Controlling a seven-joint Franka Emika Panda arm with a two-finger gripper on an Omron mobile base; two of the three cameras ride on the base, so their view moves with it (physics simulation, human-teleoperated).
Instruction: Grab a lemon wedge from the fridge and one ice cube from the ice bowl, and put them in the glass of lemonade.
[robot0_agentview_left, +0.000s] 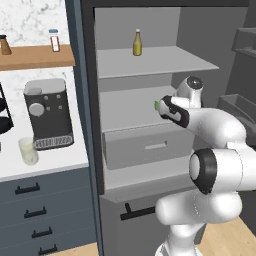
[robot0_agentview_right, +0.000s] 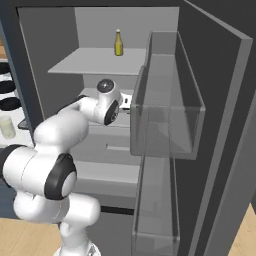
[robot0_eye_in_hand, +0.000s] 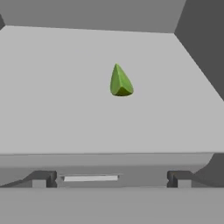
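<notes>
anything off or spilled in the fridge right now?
Nothing stands out. The lemon wedge lies alone on the middle shelf, the yellow bottle stands upright on the shelf above, and the drawer below is closed. No spills.

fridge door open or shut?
Open. The fridge door is swung wide, baring its shelves, the lemon wedge and a yellow bottle.

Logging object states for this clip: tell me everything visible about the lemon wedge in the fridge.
The lemon wedge is a small yellow-green piece, pointed at one end and broad at the other, with a darker underside and a smooth, matte look. It lies alone on the pale grey middle shelf of the open fridge, one shelf below the yellow bottle. Only the shelf touches it. In the hand view the open gripper faces it from in front, apart from it. In the left base view only a green sliver shows beside the arm.
</notes>
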